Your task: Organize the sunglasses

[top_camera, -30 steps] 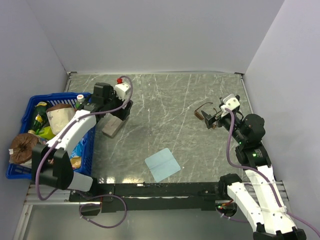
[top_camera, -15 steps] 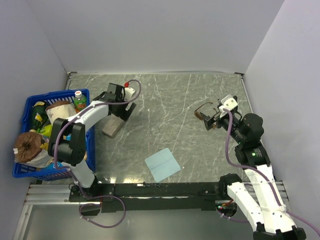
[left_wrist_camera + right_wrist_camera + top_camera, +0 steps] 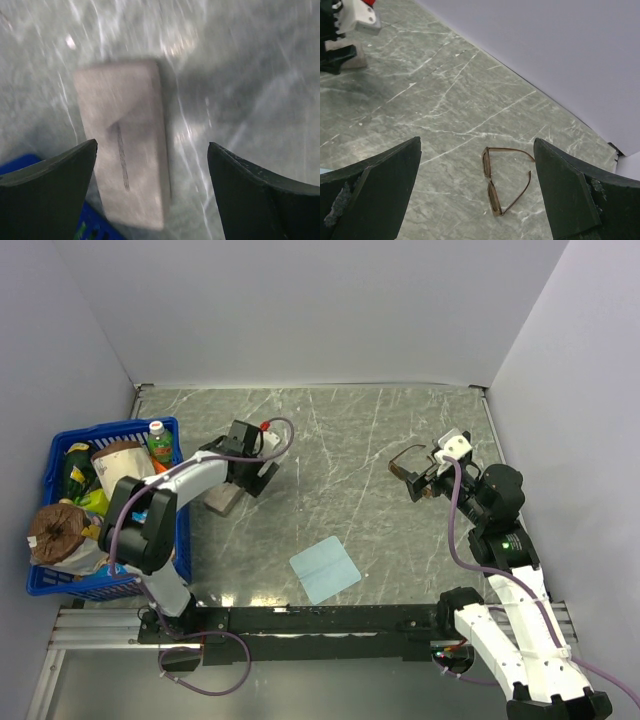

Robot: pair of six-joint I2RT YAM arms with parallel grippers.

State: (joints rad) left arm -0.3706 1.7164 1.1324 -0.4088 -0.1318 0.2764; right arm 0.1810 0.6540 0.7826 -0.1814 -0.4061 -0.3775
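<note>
Readable text: none was legible.
Green bottle [image 3: 160,447] in the blue plastic basket [image 3: 70,588]: label was too small to read.

You see the sunglasses [image 3: 489,181], thin brown frame and brownish lenses, arms unfolded, lying on the grey marble table [image 3: 435,125]

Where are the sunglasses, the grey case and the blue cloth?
sunglasses [image 3: 489,181], right wrist view, bridge between the lenses.
grey case [image 3: 125,145], left wrist view, top face.
blue cloth [image 3: 324,569], top external view, its middle.
</note>
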